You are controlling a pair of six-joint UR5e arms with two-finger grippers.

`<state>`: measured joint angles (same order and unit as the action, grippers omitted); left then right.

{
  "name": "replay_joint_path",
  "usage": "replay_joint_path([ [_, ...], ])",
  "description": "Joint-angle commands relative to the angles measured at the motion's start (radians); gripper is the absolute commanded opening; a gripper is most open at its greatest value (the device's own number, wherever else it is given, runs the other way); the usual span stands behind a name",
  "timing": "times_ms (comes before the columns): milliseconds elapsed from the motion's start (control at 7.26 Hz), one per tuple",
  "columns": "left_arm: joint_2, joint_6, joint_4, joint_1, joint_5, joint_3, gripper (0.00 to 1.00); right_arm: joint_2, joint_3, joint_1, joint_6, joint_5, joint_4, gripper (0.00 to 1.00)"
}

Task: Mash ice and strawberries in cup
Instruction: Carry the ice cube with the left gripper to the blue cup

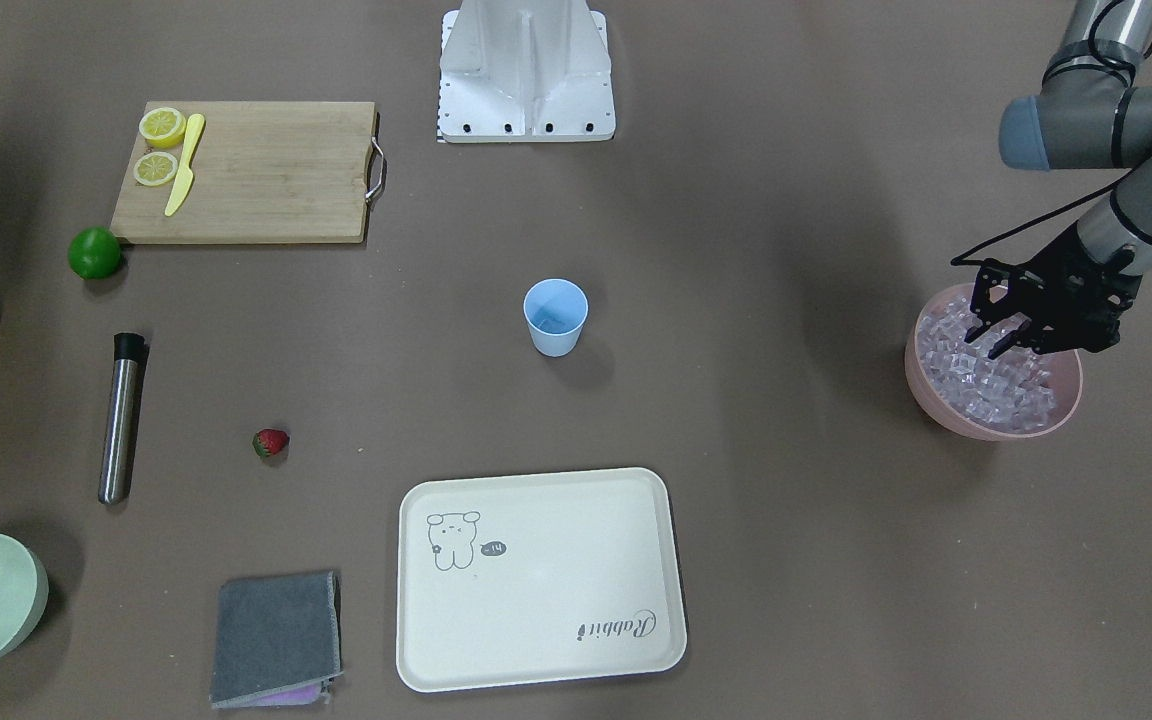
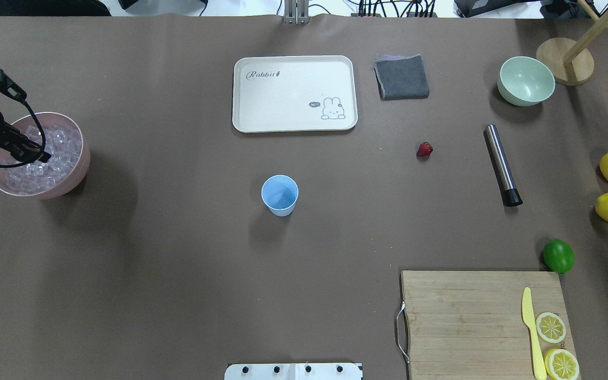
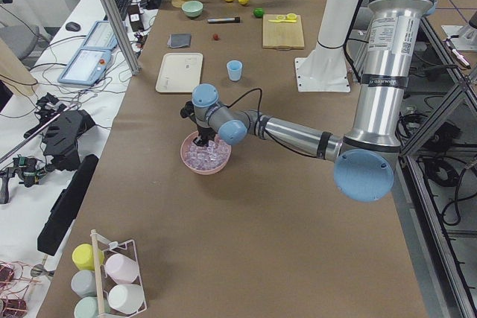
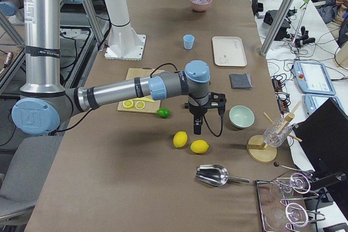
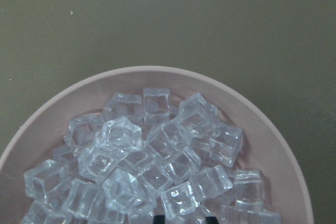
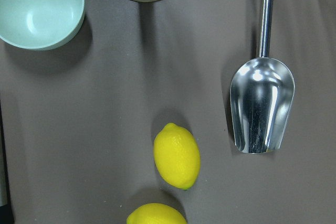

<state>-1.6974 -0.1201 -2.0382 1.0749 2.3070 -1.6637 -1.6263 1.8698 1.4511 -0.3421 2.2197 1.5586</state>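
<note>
**Left gripper in the ice bowl; cup and strawberry apart on the table**

The left gripper (image 1: 994, 338) points down into the bowl (image 1: 944, 414). Its two black fingers are parted, and their tips are down among the ice (image 5: 157, 166). Whether a cube sits between them cannot be told. The ice is a glistening heap of small clear cubes, faintly lilac, with rounded edges, which fills most of the pink bowl. The bowl stands near the table's end on the robot's left.

The cup (image 2: 279, 195), a plain pale blue tumbler narrowing toward its base, stands upright near the middle of the table, well apart from the bowl. The strawberry (image 2: 424, 149), small and red with a green cap, lies on the bare table on the robot's right. It is between the cup and a steel rod (image 2: 502, 164) and touches neither.

The right gripper (image 4: 197, 127) hangs over the far right end of the table, pointing down near two lemons (image 6: 177, 156). Its jaws are wide open. A metal scoop (image 6: 261, 103) lies just beside the lemons.
</note>
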Motion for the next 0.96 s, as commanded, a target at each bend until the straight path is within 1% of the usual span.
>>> replay_joint_path([
  [0, -0.089, -0.101, 0.018, 0.002, 0.057, -0.002, 0.00, 0.006, 0.000, 0.000, 0.000, 0.000, 0.000, 1.00],
  [138, -0.143, -0.186, 0.013, -0.006, 0.078, -0.001, 0.00, 0.006, 0.000, 0.000, 0.000, 0.000, 0.000, 1.00],
  [413, -0.244, -0.382, -0.010, -0.084, 0.088, -0.004, 0.00, 0.006, -0.001, 0.000, 0.000, -0.002, 0.000, 1.00],
  [827, -0.341, -0.619, -0.135, -0.174, 0.081, -0.001, 0.00, 0.006, 0.006, 0.000, 0.000, 0.003, 0.000, 1.00],
])
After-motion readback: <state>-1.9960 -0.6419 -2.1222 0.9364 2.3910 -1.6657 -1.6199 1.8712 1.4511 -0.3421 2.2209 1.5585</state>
